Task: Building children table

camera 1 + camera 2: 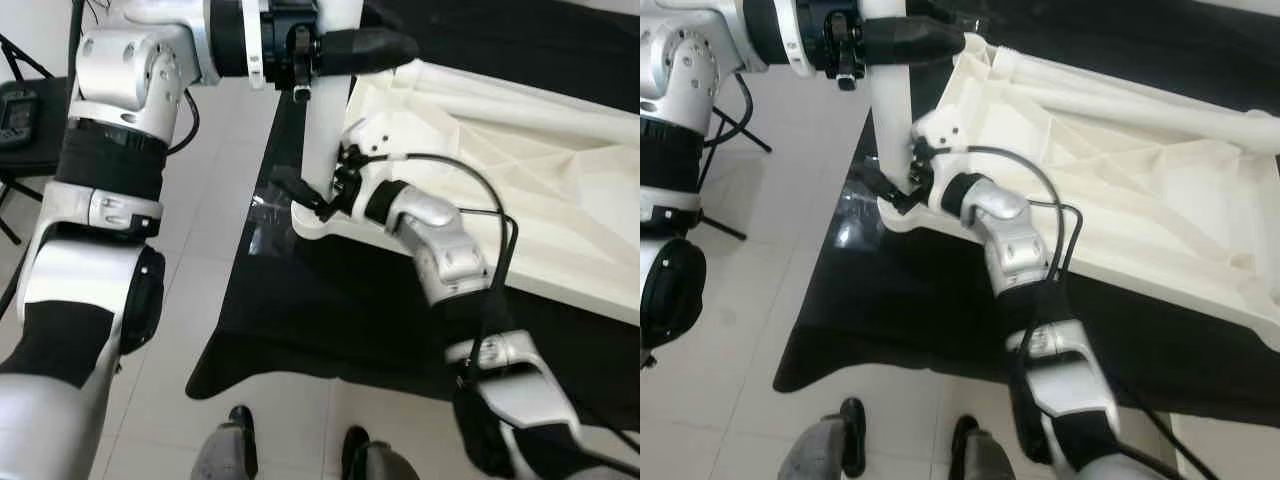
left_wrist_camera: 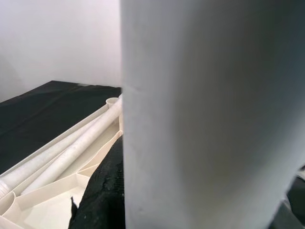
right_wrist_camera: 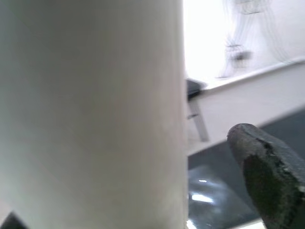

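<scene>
I am holding the white leg (image 1: 325, 110) upright in the corner socket of the upturned tabletop (image 1: 1120, 150); left end effector (image 1: 345, 48) clamped high, right end effector (image 1: 310, 197) open around the leg, low. Uneven push risks jamming the leg crooked

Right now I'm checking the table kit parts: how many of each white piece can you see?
Upturned tabletop: 1
Leg standing upright at the tabletop's corner: 1
Legs lying loose inside the tabletop: 2
Total: 4
</scene>
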You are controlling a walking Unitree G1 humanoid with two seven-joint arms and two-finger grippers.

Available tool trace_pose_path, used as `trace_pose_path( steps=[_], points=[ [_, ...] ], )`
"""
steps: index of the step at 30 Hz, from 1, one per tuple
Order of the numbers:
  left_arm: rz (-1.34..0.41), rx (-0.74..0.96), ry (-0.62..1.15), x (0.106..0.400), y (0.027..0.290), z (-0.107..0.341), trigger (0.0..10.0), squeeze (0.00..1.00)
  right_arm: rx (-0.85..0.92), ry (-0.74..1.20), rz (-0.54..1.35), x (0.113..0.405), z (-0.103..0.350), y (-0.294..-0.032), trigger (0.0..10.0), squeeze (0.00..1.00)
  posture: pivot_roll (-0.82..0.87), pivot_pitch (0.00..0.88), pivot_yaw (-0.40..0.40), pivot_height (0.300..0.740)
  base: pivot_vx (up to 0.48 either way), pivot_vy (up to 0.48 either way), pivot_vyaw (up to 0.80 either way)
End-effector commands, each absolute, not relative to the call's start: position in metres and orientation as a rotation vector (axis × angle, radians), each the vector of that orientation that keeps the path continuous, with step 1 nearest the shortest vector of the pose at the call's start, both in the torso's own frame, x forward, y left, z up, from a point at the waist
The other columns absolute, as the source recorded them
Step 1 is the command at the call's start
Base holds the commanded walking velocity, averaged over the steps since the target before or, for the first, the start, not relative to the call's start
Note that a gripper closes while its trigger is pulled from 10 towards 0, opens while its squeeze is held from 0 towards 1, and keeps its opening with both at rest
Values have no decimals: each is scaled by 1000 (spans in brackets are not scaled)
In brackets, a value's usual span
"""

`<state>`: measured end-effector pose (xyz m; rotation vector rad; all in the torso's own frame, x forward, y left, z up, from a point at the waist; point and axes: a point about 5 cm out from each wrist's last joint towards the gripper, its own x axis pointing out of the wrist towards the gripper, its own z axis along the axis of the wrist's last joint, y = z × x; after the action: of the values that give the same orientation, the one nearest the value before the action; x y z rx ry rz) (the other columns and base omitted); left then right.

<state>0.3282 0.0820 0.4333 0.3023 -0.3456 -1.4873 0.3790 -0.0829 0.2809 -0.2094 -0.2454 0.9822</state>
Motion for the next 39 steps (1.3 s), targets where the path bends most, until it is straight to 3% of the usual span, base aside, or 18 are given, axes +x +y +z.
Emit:
trace_pose_path(
  steps=[1, 3, 4, 6, 7, 19, 20, 26, 27, 28, 30, 31, 35, 39],
  points=[
    [-1583, 312, -332, 321, 71, 432, 0, 0, -237, -288, 1041, 378, 289, -82, 10000, 0, 113, 310, -37, 740, 0, 0, 0],
    [-1584, 312, -331, 321, 71, 432, 0, 0, -233, -292, 1058, 378, 291, -81, 10000, 0, 113, 310, -37, 740, 0, 0, 0],
    [-1589, 311, -327, 320, 71, 431, 0, 0, -199, -305, 1099, 378, 296, -76, 4706, 0, 119, 316, -37, 740, 0, 0, 0],
    [-1590, 311, -326, 320, 71, 431, 0, 0, -184, -308, 1114, 378, 297, -75, 4706, 0, 119, 316, -37, 740, 0, 0, 0],
    [-1591, 312, -324, 320, 71, 431, 0, 0, -170, -307, 1144, 378, 298, -73, 0, 0, 120, 319, -38, 740, 0, 0, 0],
    [-1598, 323, -327, 320, 71, 428, 0, 0, -157, -315, 1215, 383, 291, -72, 0, 0, 116, 319, -39, 740, 0, 0, 0],
    [-1558, 326, -347, 321, 72, 429, 10000, 1000, -149, -316, 1201, 384, 290, -73, 0, 0, 113, 319, -38, 740, 0, 0, 0],
    [-1524, 303, -355, 323, 75, 432, 10000, 1000, -143, -314, 1177, 385, 285, -77, 0, 0, 110, 319, -37, 740, 0, 0, 0],
    [-1553, 299, -342, 317, 82, 436, 10000, 588, -137, -314, 1163, 386, 283, -80, 0, 0, 107, 319, -36, 740, 0, 0, 0],
    [-1640, 324, -318, 302, 94, 438, 10000, 0, -136, -312, 1141, 387, 281, -82, 0, 0, 106, 320, -35, 740, 0, 0, 0],
    [-1716, 344, -281, 288, 105, 439, 10000, 0, -134, -310, 1126, 387, 278, -84, 0, 0, 105, 321, -37, 740, 0, 0, 0],
    [-1808, 388, -228, 266, 122, 439, 10000, 0, -132, -307, 1096, 389, 275, -86, 0, 0, 106, 321, -39, 740, 0, 0, 0],
    [-1794, 486, -215, 247, 141, 438, 10000, 0, -129, -297, 1022, 391, 271, -90, 0, 0, 104, 320, -40, 740, 0, 0, 0],
    [-1448, 562, -298, 243, 172, 448, 10000, 0, -86, -258, 884, 392, 255, -96, 0, 0, 109, 328, -58, 740, 0, 0, 0]
  ],
)
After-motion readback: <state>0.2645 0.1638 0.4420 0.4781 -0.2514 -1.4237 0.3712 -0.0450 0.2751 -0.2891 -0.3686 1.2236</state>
